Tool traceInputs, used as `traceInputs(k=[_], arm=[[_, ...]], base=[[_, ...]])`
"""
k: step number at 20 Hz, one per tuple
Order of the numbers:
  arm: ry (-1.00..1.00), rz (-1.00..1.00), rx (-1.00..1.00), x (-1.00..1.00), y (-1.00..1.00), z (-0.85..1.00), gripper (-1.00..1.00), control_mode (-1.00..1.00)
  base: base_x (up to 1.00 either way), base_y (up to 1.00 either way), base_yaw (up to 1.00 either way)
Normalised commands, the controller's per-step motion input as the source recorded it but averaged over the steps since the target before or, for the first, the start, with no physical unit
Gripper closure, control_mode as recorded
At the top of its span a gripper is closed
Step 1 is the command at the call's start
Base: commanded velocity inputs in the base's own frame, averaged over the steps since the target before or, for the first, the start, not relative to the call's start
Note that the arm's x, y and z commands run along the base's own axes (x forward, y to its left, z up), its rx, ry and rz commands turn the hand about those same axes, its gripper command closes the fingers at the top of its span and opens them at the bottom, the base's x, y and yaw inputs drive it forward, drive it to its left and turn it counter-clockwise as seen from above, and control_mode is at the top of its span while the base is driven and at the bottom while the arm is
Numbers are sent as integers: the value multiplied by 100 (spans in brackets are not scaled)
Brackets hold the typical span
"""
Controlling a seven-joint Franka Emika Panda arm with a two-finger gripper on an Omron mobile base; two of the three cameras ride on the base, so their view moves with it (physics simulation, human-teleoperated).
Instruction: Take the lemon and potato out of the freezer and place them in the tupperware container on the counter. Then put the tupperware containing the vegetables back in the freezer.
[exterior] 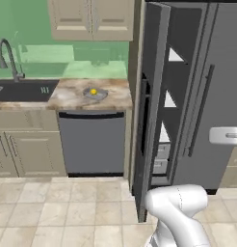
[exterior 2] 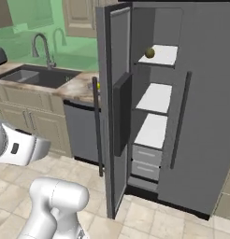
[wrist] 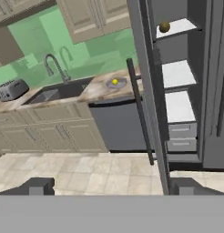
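1. Right base view puts the freezer first: a tall grey compartment with its door swung wide open, showing three white shelves stacked above two small grey drawers, and a long dark bar handle on the door's edge.
2. Left of the freezer runs the counter, marbled beige and brown, with a dark sink and a curved faucet at its far end, tan cabinets below and a grey dishwasher just beside the freezer.
3. On the counter's end nearest the freezer sits the tupperware container, a shallow grey tray.
4. A toaster stands on the counter beyond the sink in the hand view.
5. Inside the freezer, the potato rests on the top shelf, near its front left edge.
6. Smallest, the lemon lies in the tupperware container, bright yellow against the grey.
7. As for the gripper, its two dark tips stand far apart at the bottom of the hand view, jaws spread wide with nothing between them, well away from freezer and counter.
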Motion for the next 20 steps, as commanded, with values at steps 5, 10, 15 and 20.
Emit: traceInputs(k=[5,10,15,20], arm=[[0,0,0,0,0,0,-100,100],[0,0,0,0,0,0,-100,100],[0,0,0,0,0,0,-100,100],[0,0,0,0,0,0,-100,100]], base=[[1,-100,24],[35,-100,20],[88,-68,23],[100,-7,13]])
